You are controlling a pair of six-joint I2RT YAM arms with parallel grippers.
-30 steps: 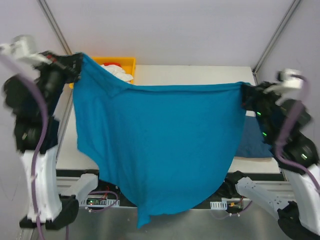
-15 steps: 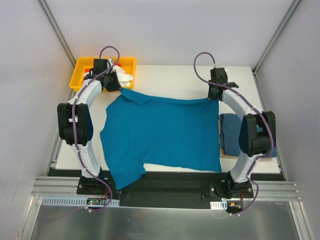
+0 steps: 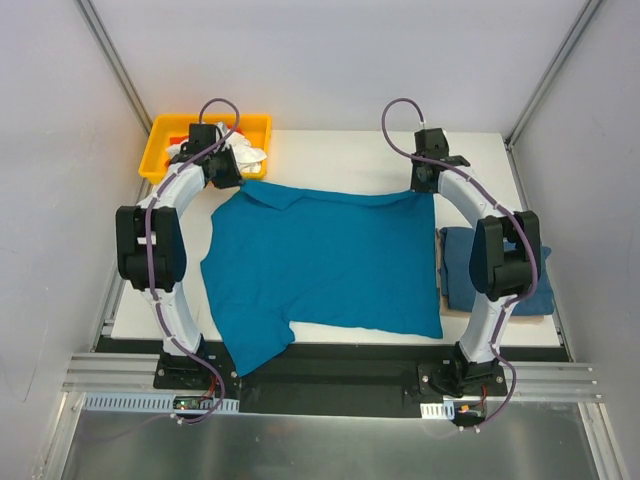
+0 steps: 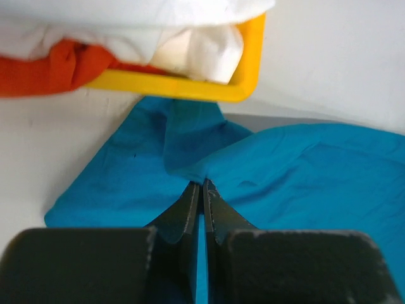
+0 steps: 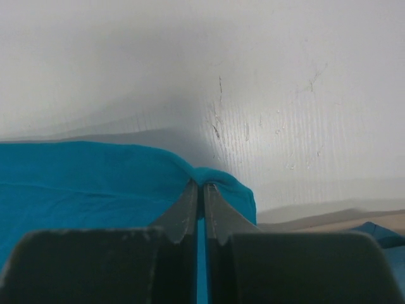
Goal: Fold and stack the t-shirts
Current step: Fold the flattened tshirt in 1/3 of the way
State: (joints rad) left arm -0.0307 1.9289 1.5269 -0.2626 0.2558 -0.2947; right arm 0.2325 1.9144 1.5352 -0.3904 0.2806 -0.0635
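A teal-blue t-shirt (image 3: 330, 262) lies spread flat over the middle of the white table (image 3: 330, 155), one sleeve hanging past the front left edge. My left gripper (image 3: 222, 172) is shut on its far left corner by the yellow bin; in the left wrist view the jaws (image 4: 202, 185) pinch a fold of the t-shirt (image 4: 304, 171). My right gripper (image 3: 424, 180) is shut on the far right corner; in the right wrist view the jaws (image 5: 202, 185) pinch the t-shirt's (image 5: 95, 177) edge. A folded darker blue t-shirt (image 3: 470, 270) lies at the right, partly hidden by my right arm.
A yellow bin (image 3: 255, 125) with white and red-orange cloth stands at the table's far left corner; it also shows in the left wrist view (image 4: 247, 69). Grey walls enclose the table on the left, back and right.
One second ago both arms held the shirt up high, hanging in the air. It now lies spread on the table, and both grippers have come down to the far edge, still holding the corners.
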